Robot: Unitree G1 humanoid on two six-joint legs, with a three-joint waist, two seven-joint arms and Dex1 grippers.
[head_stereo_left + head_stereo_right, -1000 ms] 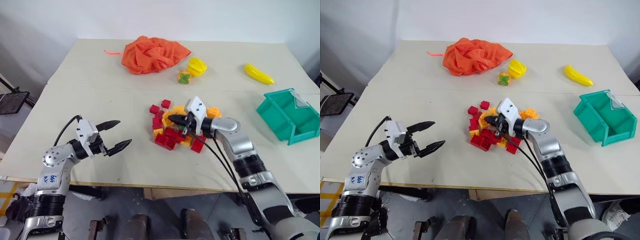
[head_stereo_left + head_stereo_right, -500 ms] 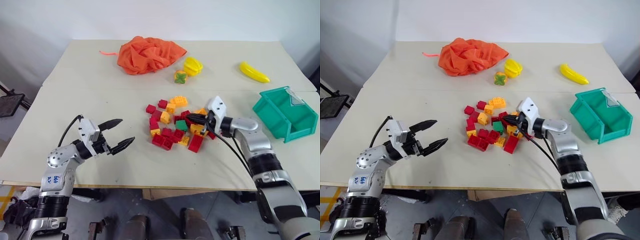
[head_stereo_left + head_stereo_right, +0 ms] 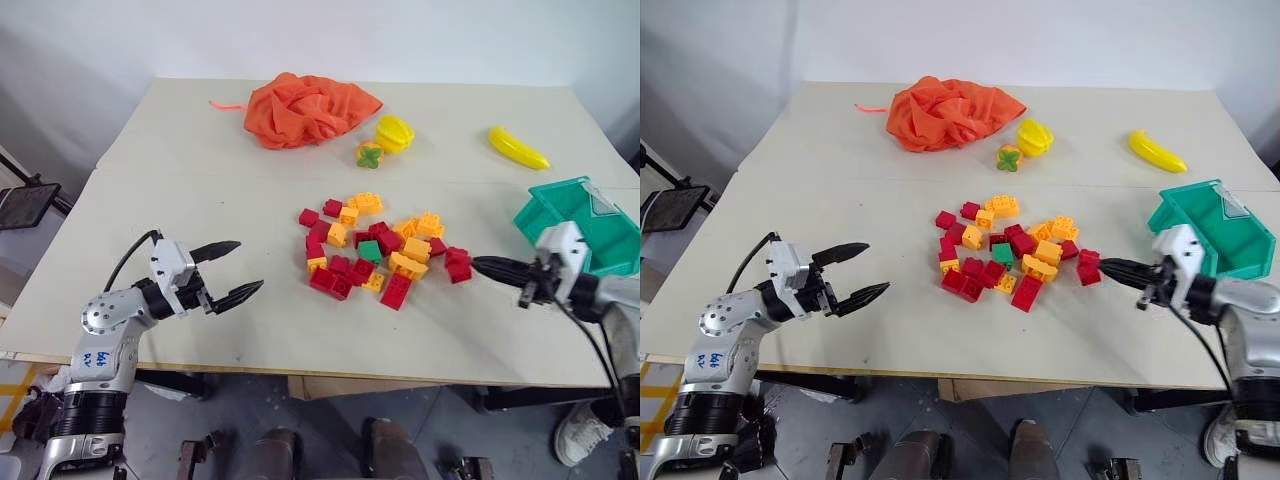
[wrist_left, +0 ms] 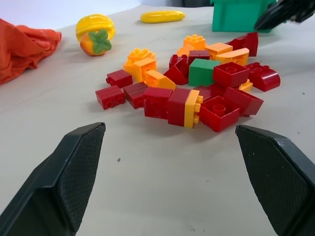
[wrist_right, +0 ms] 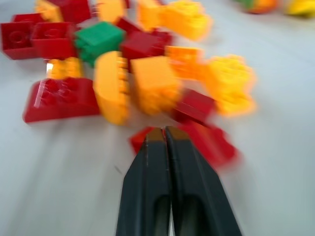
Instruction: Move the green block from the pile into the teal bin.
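The small square-ish green studded plastic brick (image 3: 370, 251) sits on the pale surface (image 3: 200, 190) in the middle of the loose pile of red and yellow-orange toy bricks (image 3: 375, 250), hemmed in by red bricks on the near and far sides and an orange one towards the robot's right. The right gripper (image 3: 500, 268) hovers off the right edge of the pile, between it and the teal plastic storage bin with the sloped front (image 3: 578, 218), its jaws pressed together and holding nothing, the tips aimed back towards the bricks. From those tips the green brick lies to the robot's left, with several red and orange bricks in between. The left gripper (image 3: 225, 270) waits well apart on the other side of the pile, jaws spread wide and empty, pointing across at the bricks. The right arm looks the nearer and is also next to the bin, so it is probably the one to reach in. The brick is about square, so no grip axis matters much.
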